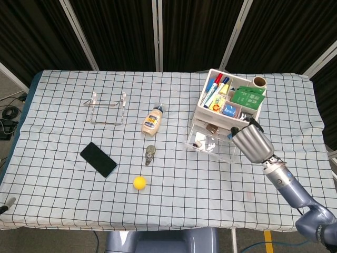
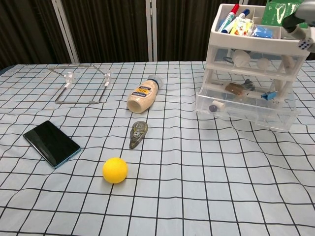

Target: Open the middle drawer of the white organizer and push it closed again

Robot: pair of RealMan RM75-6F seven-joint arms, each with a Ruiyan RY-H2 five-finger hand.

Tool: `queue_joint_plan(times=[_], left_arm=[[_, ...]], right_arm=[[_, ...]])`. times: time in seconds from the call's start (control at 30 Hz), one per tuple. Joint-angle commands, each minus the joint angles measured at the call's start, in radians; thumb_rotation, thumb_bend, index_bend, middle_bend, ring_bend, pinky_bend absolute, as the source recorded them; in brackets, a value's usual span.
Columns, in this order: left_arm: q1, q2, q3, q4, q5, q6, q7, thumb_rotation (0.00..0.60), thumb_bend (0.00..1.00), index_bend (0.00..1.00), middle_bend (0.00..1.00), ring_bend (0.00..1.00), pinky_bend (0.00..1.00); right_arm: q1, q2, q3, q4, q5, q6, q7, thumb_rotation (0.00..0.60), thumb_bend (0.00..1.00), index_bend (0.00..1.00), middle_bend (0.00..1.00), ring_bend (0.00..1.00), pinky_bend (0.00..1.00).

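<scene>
Checked cloth carries a boxy white organizer with clear plastic drawers.

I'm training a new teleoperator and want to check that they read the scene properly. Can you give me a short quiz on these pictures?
1. True or false: a clear drawer of the white organizer stands pulled out.
2. Which thing lies nearest the yellow ball?
A. the tape dispenser
B. the bottle
C. the wire stand
3. Fill in: the hand at the organizer's right side in the head view is the robot's ___ one.

Key: 1 true; 2 A; 3 right.
</scene>
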Motion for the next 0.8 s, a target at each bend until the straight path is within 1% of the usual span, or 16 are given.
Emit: queue_joint_plan(times=[0.03,0.17,0.3,0.47,0.63,0.8], left_arm=[[0.004,0.000,0.002,0.002,0.008,0.009,-0.005,0.600,0.10,0.00,0.00,0.00,0.00],[0.006,0.000,0.005,0.004,0.018,0.013,-0.008,0.600,0.10,0.00,0.00,0.00,0.00],[0.008,-0.002,0.009,0.004,0.032,0.021,-0.001,0.600,0.10,0.00,0.00,0.00,0.00],[0.008,-0.004,0.012,0.002,0.039,0.020,0.009,0.600,0.10,0.00,0.00,0.00,0.00],[0.007,-0.005,0.012,0.001,0.037,0.015,0.015,0.600,0.10,0.00,0.00,0.00,0.00],[0.004,-0.008,0.013,-0.001,0.036,0.005,0.023,0.600,0.10,0.00,0.00,0.00,0.00]], right_arm=[[-0.039,0.022,-0.004,-0.002,0.009,0.037,0.042,0.600,0.23,0.66,1.00,1.00,0.78],[-0.087,0.028,-0.012,0.022,0.015,0.082,0.125,0.600,0.23,0.66,1.00,1.00,0.78],[-0.131,0.016,-0.032,0.083,0.021,0.102,0.202,0.600,0.22,0.64,1.00,1.00,0.77],[-0.171,-0.022,-0.050,0.188,0.043,0.096,0.290,0.600,0.21,0.63,1.00,1.00,0.77],[-0.190,-0.052,-0.058,0.257,0.051,0.091,0.345,0.600,0.20,0.63,1.00,1.00,0.77],[-0.214,-0.102,-0.065,0.364,0.057,0.087,0.415,0.600,0.18,0.62,1.00,1.00,0.77]])
